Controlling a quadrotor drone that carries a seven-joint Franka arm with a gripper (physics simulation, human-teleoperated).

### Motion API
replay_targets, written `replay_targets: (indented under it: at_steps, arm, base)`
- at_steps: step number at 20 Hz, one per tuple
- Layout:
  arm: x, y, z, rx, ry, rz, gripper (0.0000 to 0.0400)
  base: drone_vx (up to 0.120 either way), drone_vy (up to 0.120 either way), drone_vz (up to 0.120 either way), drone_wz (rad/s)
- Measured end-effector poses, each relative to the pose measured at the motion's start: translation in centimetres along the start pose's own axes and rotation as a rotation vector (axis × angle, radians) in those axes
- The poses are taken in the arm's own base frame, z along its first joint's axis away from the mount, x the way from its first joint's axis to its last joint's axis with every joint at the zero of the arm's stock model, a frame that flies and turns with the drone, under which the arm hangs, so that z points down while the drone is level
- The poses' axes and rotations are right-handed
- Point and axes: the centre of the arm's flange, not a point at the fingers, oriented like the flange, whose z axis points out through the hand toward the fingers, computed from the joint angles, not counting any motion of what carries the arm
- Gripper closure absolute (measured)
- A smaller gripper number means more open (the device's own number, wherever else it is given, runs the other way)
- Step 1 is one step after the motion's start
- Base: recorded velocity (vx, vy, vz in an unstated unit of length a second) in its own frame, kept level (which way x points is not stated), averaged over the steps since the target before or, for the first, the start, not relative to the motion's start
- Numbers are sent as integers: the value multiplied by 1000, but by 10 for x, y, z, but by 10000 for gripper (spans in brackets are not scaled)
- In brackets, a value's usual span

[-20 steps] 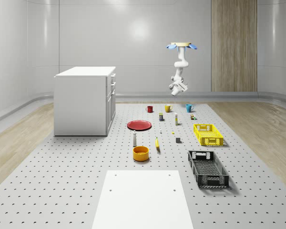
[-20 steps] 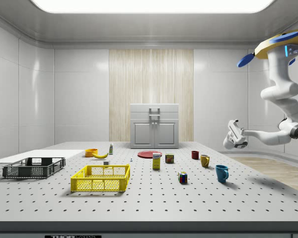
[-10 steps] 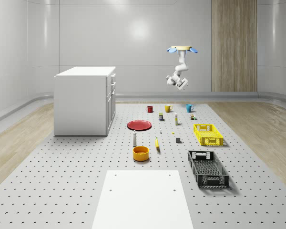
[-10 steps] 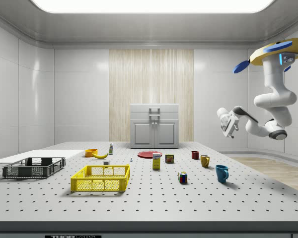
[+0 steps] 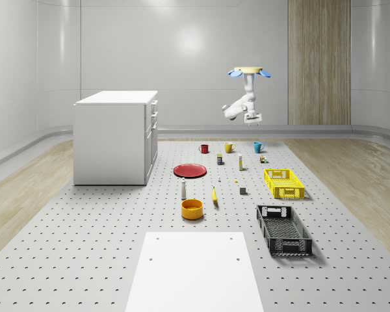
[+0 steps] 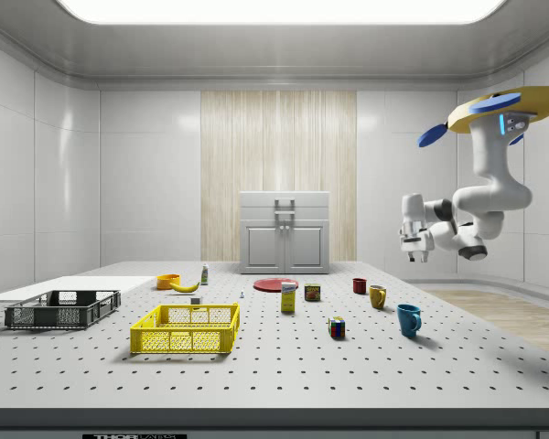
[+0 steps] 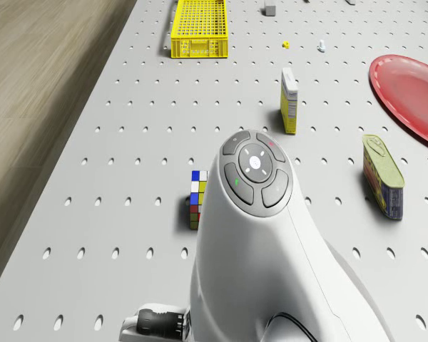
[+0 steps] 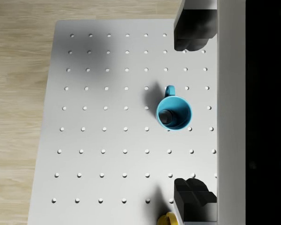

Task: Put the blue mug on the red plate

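One blue mug (image 8: 173,112), right of centre in the wrist view, looks rigid, light and glossy; grasp its rim wall. Open gripper (image 8: 193,115) hangs high above it, drone (image 5: 247,71) hovering overhead.

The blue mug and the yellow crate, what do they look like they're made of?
The blue mug looks like glazed ceramic: a thick smooth wall, even colour and a solid loop handle, though hard plastic is possible. The yellow crate looks like moulded plastic: its walls are an open lattice of thin bars in one flat, bright colour with no metallic glint.
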Motion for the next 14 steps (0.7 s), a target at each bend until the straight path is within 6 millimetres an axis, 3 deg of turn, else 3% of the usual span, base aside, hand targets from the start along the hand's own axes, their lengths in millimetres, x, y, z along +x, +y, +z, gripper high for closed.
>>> replay_targets:
  at_steps: [3, 7, 13, 14]
  arm:
    - [-3, -3, 0, -33, 35, -1, 0]
    - [-6, -6, 0, -56, 59, -2, 0]
    - [-7, -7, 0, -70, 75, -2, 0]
    - [-7, -7, 0, -71, 76, -2, 0]
  base:
    - [120, 0, -120, 0]
    - [0, 60, -120, 0]
    - [0, 0, -100, 0]
    - [120, 0, -120, 0]
